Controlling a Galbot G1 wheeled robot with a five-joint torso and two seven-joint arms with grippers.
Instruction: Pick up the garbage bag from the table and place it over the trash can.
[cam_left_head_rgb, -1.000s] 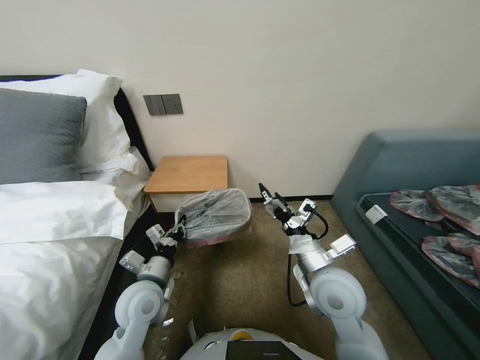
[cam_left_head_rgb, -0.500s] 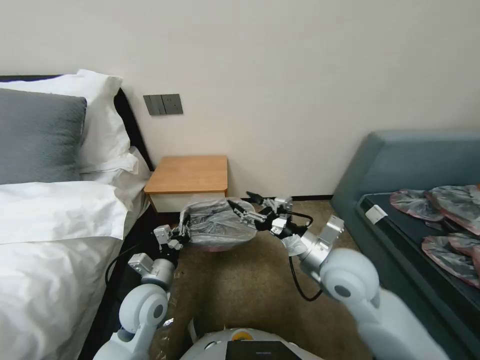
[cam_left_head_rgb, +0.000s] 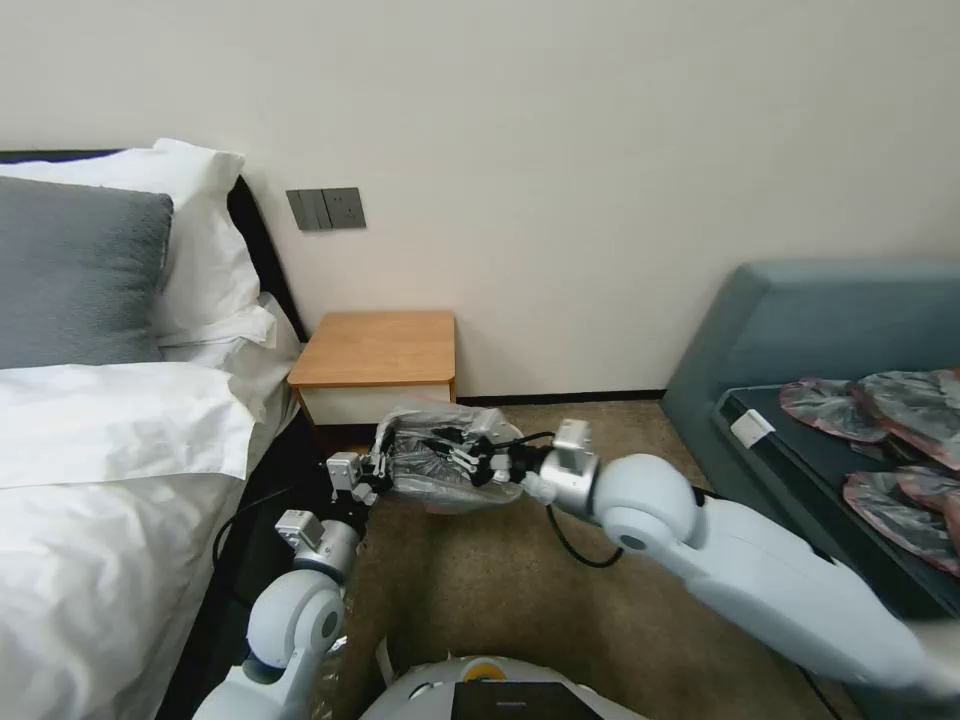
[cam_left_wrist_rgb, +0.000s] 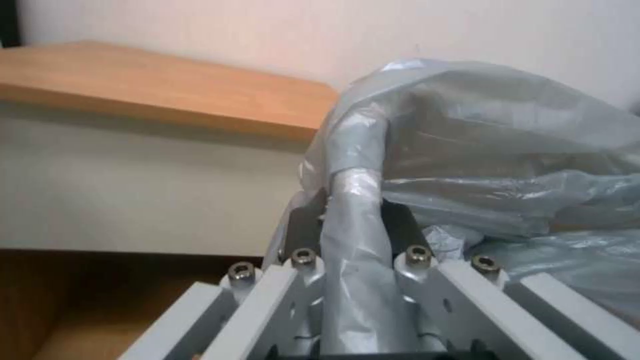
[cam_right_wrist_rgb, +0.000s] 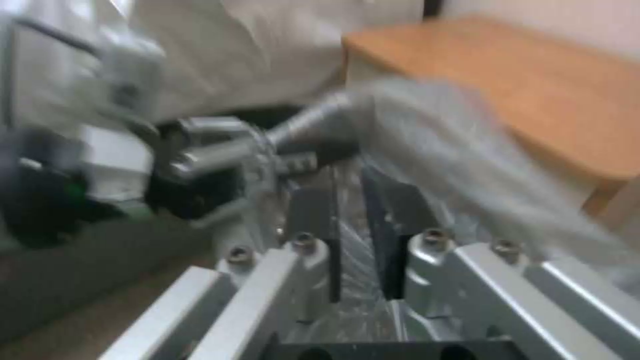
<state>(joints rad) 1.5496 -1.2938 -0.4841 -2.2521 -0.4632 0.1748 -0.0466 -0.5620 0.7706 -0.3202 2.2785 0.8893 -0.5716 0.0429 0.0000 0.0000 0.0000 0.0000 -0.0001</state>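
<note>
While L hand (cam_left_wrist_rgb: 352, 220) pinches garbage bag (cam_left_head_rgb: 440, 462), R hand (cam_left_head_rgb: 462, 460) reaches in.

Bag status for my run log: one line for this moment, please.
bag: off table, held above floor | left gripper: shut on bag | right gripper: at bag, jaws slightly apart

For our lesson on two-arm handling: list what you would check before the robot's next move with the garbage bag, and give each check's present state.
1. Left gripper shut on the garbage bag's bunched edge: ok.
2. Right gripper at the bag, close to the left gripper: ok.
3. Right gripper closed on the film: not ok; its pads stand apart with film between them.
4. Bag off the nightstand: ok, it hangs in front of it.
5. Trash can lined up under the bag: cannot tell.
</note>
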